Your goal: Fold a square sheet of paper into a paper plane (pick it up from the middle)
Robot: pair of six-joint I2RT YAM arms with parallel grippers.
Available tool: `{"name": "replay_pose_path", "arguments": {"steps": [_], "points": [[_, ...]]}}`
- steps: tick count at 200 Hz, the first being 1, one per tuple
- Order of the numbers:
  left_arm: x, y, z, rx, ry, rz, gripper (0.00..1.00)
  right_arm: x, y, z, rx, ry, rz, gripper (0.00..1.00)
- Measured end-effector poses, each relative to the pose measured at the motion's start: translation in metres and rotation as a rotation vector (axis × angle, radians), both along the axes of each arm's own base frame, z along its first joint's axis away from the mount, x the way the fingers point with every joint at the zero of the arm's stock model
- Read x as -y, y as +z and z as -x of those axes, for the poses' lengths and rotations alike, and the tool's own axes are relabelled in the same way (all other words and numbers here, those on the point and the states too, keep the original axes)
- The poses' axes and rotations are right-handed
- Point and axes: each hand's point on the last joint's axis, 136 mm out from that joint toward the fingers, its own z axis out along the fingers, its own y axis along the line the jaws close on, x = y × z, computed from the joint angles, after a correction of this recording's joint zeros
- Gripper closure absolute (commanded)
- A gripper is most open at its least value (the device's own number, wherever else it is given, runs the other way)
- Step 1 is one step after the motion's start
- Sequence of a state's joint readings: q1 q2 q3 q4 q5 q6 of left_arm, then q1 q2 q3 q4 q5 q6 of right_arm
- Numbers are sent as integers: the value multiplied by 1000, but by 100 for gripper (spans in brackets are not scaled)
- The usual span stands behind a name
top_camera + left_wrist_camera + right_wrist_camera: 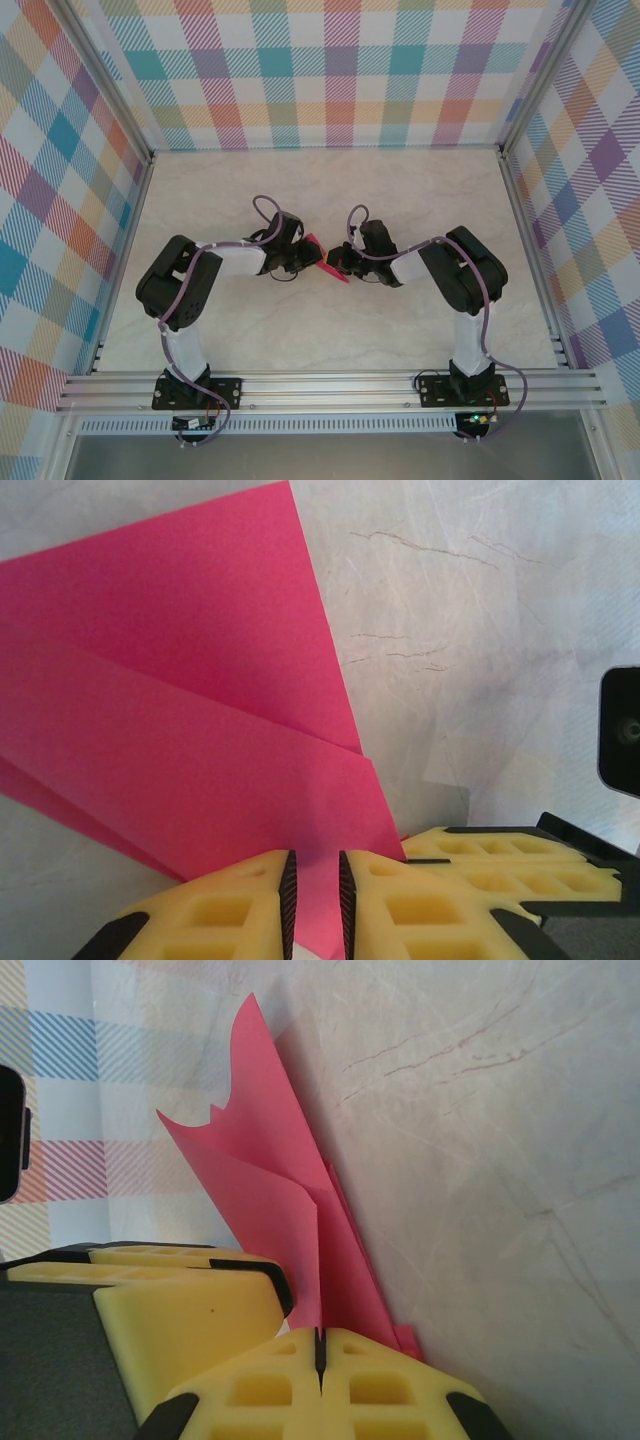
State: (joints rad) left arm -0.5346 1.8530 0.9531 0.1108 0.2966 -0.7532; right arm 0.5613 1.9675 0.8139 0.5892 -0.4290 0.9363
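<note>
Looking down from above, the thin magenta-pink sheet of paper [330, 270] sits over the middle of the pale marbled bench [400, 190], between the left tool [303, 257] and the right tool [345, 262], already narrowed to a pointed sliver. From the left wrist, layered flaps and diagonal creases run into the narrow gap between the left tool's yellow pads [230, 910]; I cannot tell whether they pinch it. From the right wrist, the right tool [320, 1355] is clenched on the upright layers, so folding looks well begun, with no finished nose, ridge or wings.

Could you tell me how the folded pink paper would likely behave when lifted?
The folded magenta-pink paper sheet probably flops: its free edge looks wavy above the right tool. Thin, so likely very light. Its creases may add stiffness.
</note>
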Motion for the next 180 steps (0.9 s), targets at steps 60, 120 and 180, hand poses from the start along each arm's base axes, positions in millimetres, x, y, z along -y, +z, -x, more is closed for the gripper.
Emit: {"name": "replay_pose_path", "arguments": {"steps": [60, 120, 180], "points": [[-1, -5, -2, -3, -2, -19, 84, 0, 0, -1, -15, 3, 8, 94], [-1, -7, -3, -12, 1, -31, 86, 14, 10, 5, -1, 37, 111, 72], [0, -7, -4, -12, 0, -30, 86, 24, 18, 23, 55, 166, 194, 68]]}}
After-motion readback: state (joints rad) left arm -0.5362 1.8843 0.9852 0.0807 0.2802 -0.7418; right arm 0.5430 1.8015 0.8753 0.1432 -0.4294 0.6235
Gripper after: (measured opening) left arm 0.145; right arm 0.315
